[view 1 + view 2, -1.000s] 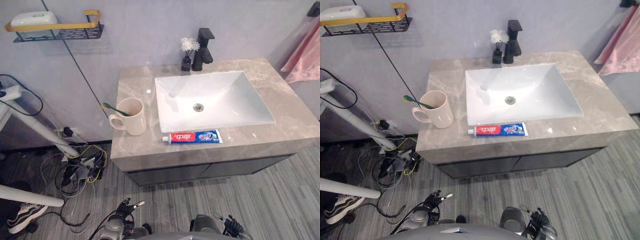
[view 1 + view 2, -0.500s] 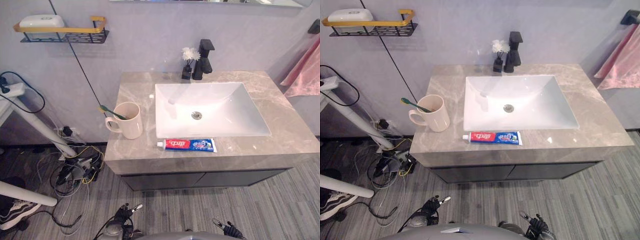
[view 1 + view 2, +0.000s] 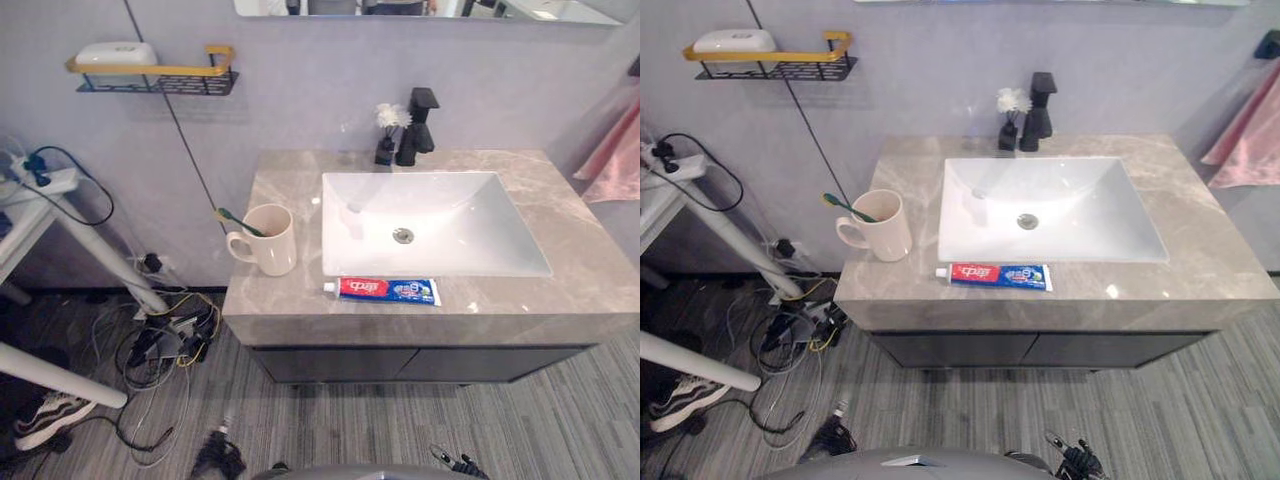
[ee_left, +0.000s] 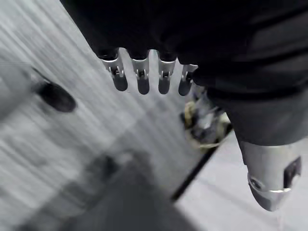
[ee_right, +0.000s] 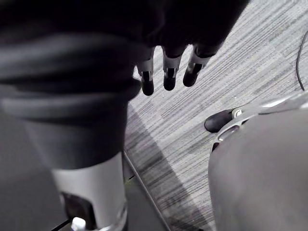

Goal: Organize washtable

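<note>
Left hand (image 4: 140,80) relaxed, toothpaste tube (image 3: 385,290) crosswise, cap (image 3: 328,288) pointing left

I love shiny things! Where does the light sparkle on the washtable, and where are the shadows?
Left eye view: a bright glint on the countertop just right of the toothpaste; a soft grey shadow inside the sink at its left wall. Right eye view: the shelf throws a dark shadow on the wall below it.

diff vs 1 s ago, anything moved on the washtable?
Only the camera shifted; nothing on the counter moved. The cup with toothbrush stays left of the sink, toothpaste tube in front of it. Nothing grasped or released: left hand and right hand hang open.
</note>
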Robot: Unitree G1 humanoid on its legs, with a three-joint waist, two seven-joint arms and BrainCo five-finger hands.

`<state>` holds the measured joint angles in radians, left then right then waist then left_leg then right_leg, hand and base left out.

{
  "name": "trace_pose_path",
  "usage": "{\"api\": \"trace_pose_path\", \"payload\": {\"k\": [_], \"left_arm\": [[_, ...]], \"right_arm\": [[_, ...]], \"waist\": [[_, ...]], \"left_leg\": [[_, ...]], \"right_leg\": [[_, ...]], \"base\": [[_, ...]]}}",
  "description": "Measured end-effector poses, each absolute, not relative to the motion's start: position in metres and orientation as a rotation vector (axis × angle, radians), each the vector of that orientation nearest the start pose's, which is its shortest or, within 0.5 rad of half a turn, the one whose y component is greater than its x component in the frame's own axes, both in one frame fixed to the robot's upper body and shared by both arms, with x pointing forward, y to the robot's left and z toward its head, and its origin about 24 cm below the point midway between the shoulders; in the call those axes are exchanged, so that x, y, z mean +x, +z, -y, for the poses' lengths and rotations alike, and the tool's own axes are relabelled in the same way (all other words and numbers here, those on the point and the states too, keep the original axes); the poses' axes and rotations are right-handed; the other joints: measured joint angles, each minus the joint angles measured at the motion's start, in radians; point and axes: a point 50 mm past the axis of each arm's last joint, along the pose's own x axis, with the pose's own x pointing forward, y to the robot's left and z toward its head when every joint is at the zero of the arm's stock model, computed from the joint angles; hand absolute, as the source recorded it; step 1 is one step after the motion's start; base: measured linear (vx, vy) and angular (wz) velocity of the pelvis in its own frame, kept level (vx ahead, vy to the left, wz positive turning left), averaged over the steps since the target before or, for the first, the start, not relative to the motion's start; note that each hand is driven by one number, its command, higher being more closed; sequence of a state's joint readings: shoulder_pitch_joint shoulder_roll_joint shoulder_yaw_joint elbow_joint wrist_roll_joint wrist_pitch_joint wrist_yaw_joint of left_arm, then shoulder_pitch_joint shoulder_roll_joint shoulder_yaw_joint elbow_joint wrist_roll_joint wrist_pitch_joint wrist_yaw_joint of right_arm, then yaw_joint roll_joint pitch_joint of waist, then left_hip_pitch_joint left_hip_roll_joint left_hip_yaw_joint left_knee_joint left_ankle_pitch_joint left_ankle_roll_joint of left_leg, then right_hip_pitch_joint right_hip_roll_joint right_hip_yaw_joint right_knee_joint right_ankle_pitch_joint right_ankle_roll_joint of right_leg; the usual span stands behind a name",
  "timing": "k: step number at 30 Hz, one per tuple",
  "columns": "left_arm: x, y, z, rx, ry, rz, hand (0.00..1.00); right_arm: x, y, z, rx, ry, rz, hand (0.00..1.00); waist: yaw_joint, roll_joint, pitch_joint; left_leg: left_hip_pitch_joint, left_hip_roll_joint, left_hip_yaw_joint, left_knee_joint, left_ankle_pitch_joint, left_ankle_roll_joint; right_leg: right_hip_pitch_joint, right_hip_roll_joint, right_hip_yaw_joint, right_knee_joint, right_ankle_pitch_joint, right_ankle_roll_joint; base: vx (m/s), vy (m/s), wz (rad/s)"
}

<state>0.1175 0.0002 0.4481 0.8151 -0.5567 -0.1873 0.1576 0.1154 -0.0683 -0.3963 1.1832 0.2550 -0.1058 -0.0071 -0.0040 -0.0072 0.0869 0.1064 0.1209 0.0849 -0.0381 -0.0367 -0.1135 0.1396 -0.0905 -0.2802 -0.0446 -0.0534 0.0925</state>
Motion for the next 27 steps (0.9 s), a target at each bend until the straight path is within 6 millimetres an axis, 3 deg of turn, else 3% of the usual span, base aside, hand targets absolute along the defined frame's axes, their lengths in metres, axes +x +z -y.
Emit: {"api": "trace_pose_path", "payload": {"k": [1, 4, 5, 7, 8, 10, 12, 13, 14, 17, 22, 24, 26, 27], "left_arm": [[0.114, -0.120, -0.253, -0.572, 0.968, -0.546, 0.00], [0.127, -0.048, -0.311, -0.514, 1.206, -0.076, 0.00], [0.128, -0.033, -0.318, -0.492, 1.235, -0.001, 0.00], [0.133, 0.028, -0.330, -0.373, 1.257, 0.276, 0.00], [0.136, 0.041, -0.330, -0.333, 1.244, 0.329, 0.00], [0.145, 0.083, -0.318, -0.185, 1.180, 0.475, 0.00], [0.150, 0.108, -0.307, -0.067, 1.126, 0.558, 0.00], [0.156, 0.130, -0.294, 0.034, 1.058, 0.641, 0.00], [0.160, 0.139, -0.288, 0.060, 1.024, 0.676, 0.00], [0.171, 0.185, -0.244, 0.173, 0.781, 0.893, 0.00], [0.179, 0.208, -0.202, 0.339, 0.433, 1.019, 0.00], [0.186, 0.211, -0.179, 0.401, 0.201, 1.030, 0.00], [0.191, 0.208, -0.144, 0.519, -0.152, 1.025, 0.00], [0.191, 0.207, -0.141, 0.540, -0.189, 1.025, 0.00]], "right_arm": [[0.049, -0.168, 0.220, 0.349, -0.615, -1.103, 0.00], [0.047, -0.168, 0.223, 0.333, -0.630, -1.094, 0.00], [0.047, -0.168, 0.223, 0.333, -0.630, -1.094, 0.00], [0.044, -0.168, 0.223, 0.333, -0.631, -1.099, 0.00], [0.044, -0.168, 0.223, 0.332, -0.632, -1.099, 0.00], [0.042, -0.168, 0.225, 0.329, -0.635, -1.100, 0.00], [0.042, -0.168, 0.225, 0.342, -0.634, -1.096, 0.00], [0.041, -0.168, 0.224, 0.372, -0.641, -1.088, 0.00], [0.041, -0.168, 0.223, 0.374, -0.641, -1.088, 0.00], [0.040, -0.168, 0.223, 0.378, -0.625, -1.085, 0.00], [0.035, -0.167, 0.228, 0.364, -0.607, -1.093, 0.00], [0.034, -0.167, 0.229, 0.350, -0.588, -1.101, 0.00], [0.035, -0.167, 0.229, 0.354, -0.575, -1.101, 0.00], [0.035, -0.167, 0.228, 0.355, -0.573, -1.101, 0.00]], "waist": [[0.004, 0.000, -0.001], [0.016, 0.011, -0.021], [0.016, 0.012, -0.025], [0.021, 0.014, -0.037], [0.026, 0.015, -0.038], [0.045, 0.020, -0.043], [0.048, 0.020, -0.045], [0.046, 0.021, -0.046], [0.046, 0.021, -0.046], [0.044, 0.023, -0.047], [0.034, 0.040, -0.056], [0.035, 0.042, -0.058], [0.032, 0.043, -0.058], [0.031, 0.043, -0.058]], "left_leg": [[-0.001, 0.000, -0.004, -0.002, 0.001, -0.001], [-0.003, -0.001, -0.010, -0.007, 0.002, -0.001], [-0.004, -0.002, -0.010, -0.006, 0.002, -0.001], [-0.015, -0.010, -0.019, 0.006, 0.002, -0.001], [-0.015, -0.012, -0.019, 0.006, 0.002, -0.001], [-0.016, -0.014, -0.021, 0.012, 0.002, -0.001], [-0.017, -0.015, -0.028, 0.017, 0.002, -0.001], [-0.020, -0.015, -0.036, 0.024, 0.002, -0.001], [-0.021, -0.015, -0.040, 0.027, 0.002, -0.001], [-0.030, -0.014, -0.047, 0.035, 0.002, 0.000], [-0.029, -0.013, -0.047, 0.031, 0.005, 0.003], [-0.029, -0.013, -0.051, 0.030, 0.010, 0.003], [-0.028, -0.013, -0.051, 0.030, 0.011, 0.003], [-0.027, -0.013, -0.051, 0.030, 0.011, 0.003]], "right_leg": [[0.003, 0.001, -0.002, -0.001, 0.000, 0.000], [0.003, 0.001, -0.006, -0.003, 0.000, -0.001], [0.003, 0.000, -0.006, -0.003, 0.000, 0.000], [0.004, -0.007, -0.010, -0.003, 0.000, -0.001], [0.005, -0.009, -0.010, -0.003, 0.000, -0.001], [0.006, -0.012, -0.011, 0.000, 0.000, -0.001], [0.010, -0.012, -0.016, 0.001, 0.000, -0.001], [0.015, -0.011, -0.023, 0.002, 0.000, -0.001], [0.017, -0.011, -0.027, 0.002, 0.000, -0.001], [0.019, -0.008, -0.033, 0.004, 0.000, -0.001], [0.020, -0.005, -0.033, 0.002, 0.001, -0.003], [0.022, -0.003, -0.036, 0.002, 0.004, -0.004], [0.023, -0.003, -0.036, 0.002, 0.004, -0.005], [0.023, -0.003, -0.036, 0.003, 0.004, -0.005]], "base": [[0.02, -0.020, 0.16], [0.04, -0.010, 0.05], [0.05, -0.001, 0.05], [0.04, 0.006, 0.12], [0.01, 0.017, 0.08], [-0.01, 0.010, 0.02], [-0.04, 0.010, 0.10], [-0.06, 0.005, 0.14], [-0.08, 0.009, 0.19], [-0.08, 0.016, 0.08], [-0.02, 0.001, 0.00], [0.01, -0.012, 0.04], [0.00, 0.000, 0.00], [0.00, 0.000, 0.00]]}}
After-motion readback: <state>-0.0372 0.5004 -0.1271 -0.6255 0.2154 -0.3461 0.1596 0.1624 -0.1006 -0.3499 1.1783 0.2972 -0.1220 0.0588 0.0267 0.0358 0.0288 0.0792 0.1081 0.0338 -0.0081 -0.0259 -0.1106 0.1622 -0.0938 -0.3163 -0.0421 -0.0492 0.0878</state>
